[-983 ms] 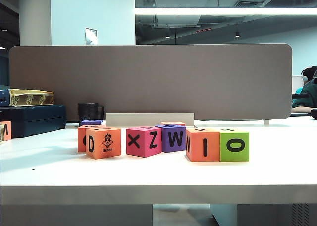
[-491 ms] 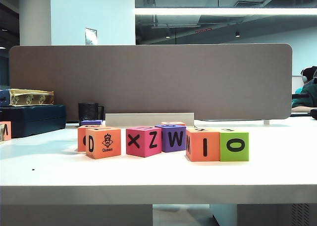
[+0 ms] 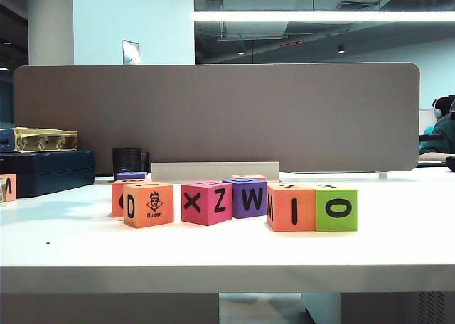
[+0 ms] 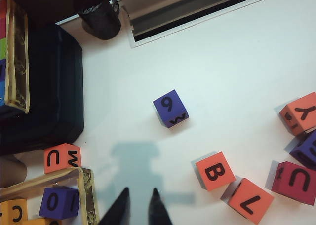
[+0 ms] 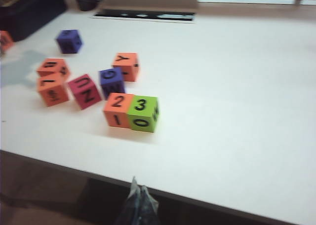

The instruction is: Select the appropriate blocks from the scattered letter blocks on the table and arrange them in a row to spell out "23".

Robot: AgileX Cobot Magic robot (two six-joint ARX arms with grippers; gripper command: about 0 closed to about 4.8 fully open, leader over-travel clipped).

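The orange block (image 3: 291, 207) showing "I" and the lime green block (image 3: 337, 208) showing "O" stand touching, side by side, near the front of the white table (image 3: 213, 260). In the right wrist view the same orange block (image 5: 118, 109) carries "2" on top and the green block (image 5: 143, 113) carries "3". My right gripper (image 5: 138, 186) is shut and empty, hanging off the table's front edge, short of the pair. My left gripper (image 4: 139, 195) hovers over bare table with its tips slightly apart and nothing between them. Neither gripper shows in the exterior view.
Left of the pair sit the orange D/Queen cube (image 3: 148, 204), pink X/Z cube (image 3: 206, 202) and purple W cube (image 3: 245, 197). A purple cube (image 4: 170, 108) and an orange B cube (image 4: 215, 170) lie beyond the left gripper. A dark case (image 3: 46, 171), black cup (image 3: 128, 160) and grey divider (image 3: 213, 118) stand behind.
A dark bit of an arm that showed at the top edge of the exterior view half a second ago is gone. The blocks have not moved.
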